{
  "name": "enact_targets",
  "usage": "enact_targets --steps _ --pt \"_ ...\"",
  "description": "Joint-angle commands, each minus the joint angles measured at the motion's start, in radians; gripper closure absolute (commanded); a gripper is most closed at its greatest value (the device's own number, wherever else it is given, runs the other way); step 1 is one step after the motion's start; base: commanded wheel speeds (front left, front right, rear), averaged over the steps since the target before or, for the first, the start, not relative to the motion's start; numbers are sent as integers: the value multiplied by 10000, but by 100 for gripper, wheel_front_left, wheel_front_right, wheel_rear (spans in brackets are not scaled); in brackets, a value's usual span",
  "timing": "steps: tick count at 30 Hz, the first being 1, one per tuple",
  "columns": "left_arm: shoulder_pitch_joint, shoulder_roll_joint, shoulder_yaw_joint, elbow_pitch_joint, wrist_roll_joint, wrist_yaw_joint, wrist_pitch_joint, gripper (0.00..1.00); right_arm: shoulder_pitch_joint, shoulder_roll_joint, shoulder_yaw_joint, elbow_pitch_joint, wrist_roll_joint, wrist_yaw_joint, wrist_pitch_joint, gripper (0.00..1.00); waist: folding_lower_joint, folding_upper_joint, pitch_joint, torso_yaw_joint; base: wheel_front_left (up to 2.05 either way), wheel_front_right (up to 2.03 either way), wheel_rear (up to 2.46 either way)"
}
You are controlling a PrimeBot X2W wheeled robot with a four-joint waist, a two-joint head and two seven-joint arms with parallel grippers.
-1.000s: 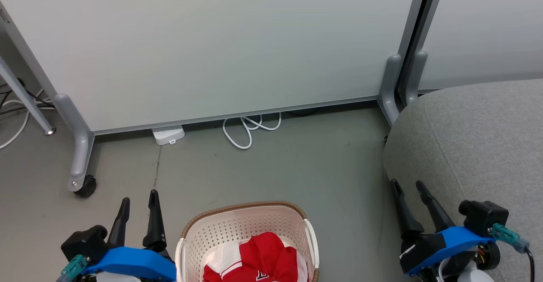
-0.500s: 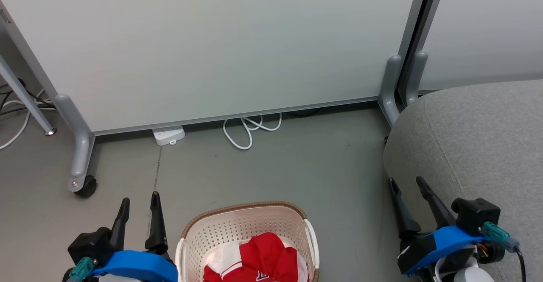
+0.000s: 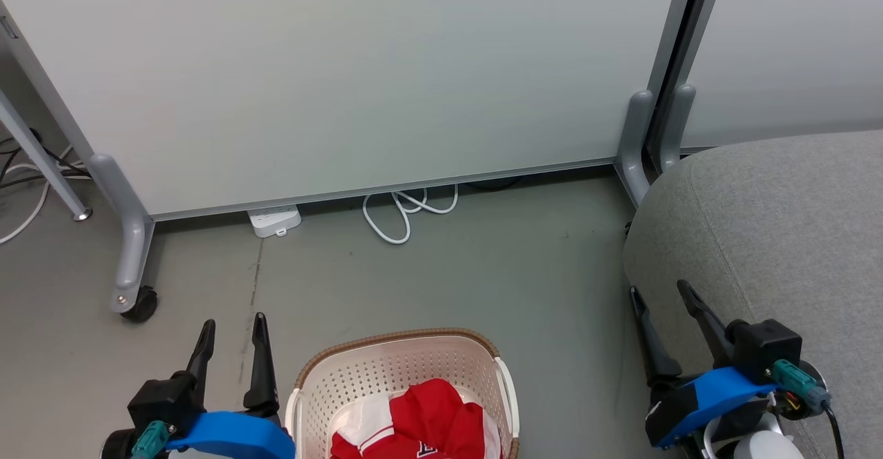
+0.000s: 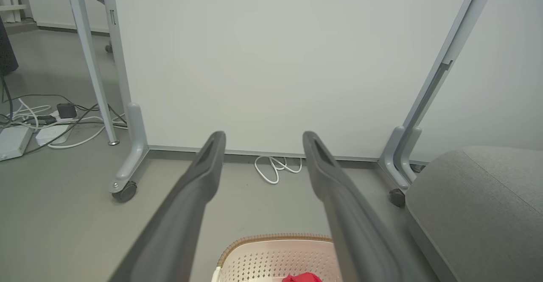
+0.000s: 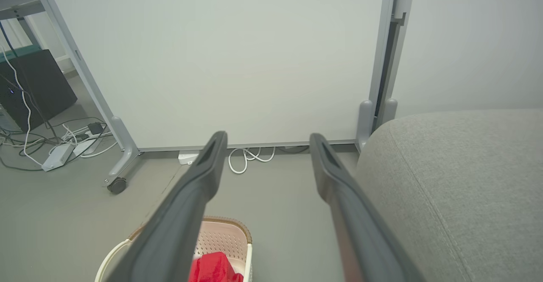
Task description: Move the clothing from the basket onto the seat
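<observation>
A white partition panel (image 3: 345, 65) on grey legs is standing across the far side, with a second panel meeting it at the right. The grey floor (image 3: 483, 272) is stretching out in front of it. The light-grey seat (image 3: 793, 224) is filling the right side, its rounded corner reaching toward the panel legs and a seam running down its top. Nothing is lying on the part of it in view.

The cream perforated basket (image 3: 386, 376) with a brown rim is sitting on the floor between the two arms, near the bottom edge of the head view and well apart from the seat. The red clothing (image 3: 428, 417) is lying bunched inside it, showing a white stripe and part of some dark lettering.

The left fingers (image 3: 261, 369) are hovering just beside the basket's left side, spread wide apart and holding nothing. The right fingers (image 3: 654, 348) are hanging at the near edge of the seat, also spread wide and empty.

A white power strip (image 3: 274, 219) and a looped white cable (image 3: 400, 214) are lying at the foot of the panel. A black caster (image 3: 141, 304) is resting under the left panel leg.
</observation>
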Motion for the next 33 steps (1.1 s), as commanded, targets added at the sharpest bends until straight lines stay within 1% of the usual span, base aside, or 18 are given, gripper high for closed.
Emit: enact_targets --steps 1,19,30,33 --pt "-53 18 36 -47 208 -36 -103 0 -140 -70 21 -69 -213 21 -72 0 0 -1 -1 -1 0 0 0" --pt "49 -77 27 -21 1496 -57 -432 0 -115 -80 108 -187 -1451 16 -279 0 0 -1 -14 17 0 0 0" --pt "59 -121 122 39 1481 -73 -428 0 -124 -79 112 -145 -1312 16 -261 0 0 -1 -59 66 0 0 0" --pt "172 -132 187 151 1331 -113 -426 0 -135 -78 197 -106 -1244 16 -269 0 0 -1 -85 -6 0 0 0"
